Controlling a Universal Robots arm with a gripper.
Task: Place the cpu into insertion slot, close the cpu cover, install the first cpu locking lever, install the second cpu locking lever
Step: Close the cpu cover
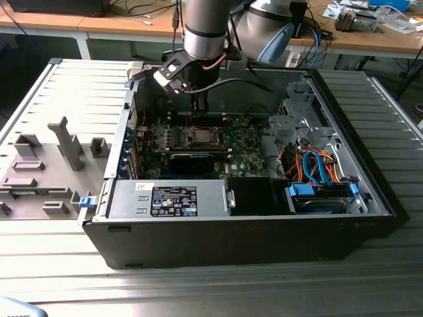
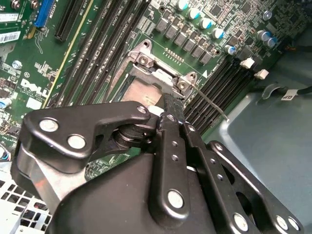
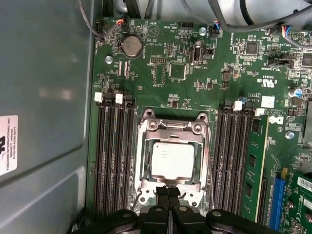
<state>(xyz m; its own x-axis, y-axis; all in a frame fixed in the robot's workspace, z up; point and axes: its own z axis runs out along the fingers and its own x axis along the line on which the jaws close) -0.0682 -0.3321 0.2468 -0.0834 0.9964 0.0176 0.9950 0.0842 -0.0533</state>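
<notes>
- I see the open computer case (image 1: 251, 246) resting on a grey ribbed metal table (image 1: 198, 294).
- Behind the case, light wooden desks (image 1: 370, 41) run across my view.
- Loose cables (image 1: 147, 9) lie on those desks.

We see the cpu (image 3: 171, 161) topped in dull, smooth silver-grey metal, the cpu cover (image 3: 170, 132) around it in brighter bare silvery metal, the motherboard (image 3: 161, 78) in glossy green laminate, and the gripper (image 3: 168, 191) in matt black metal studded with shiny rivets.
</notes>
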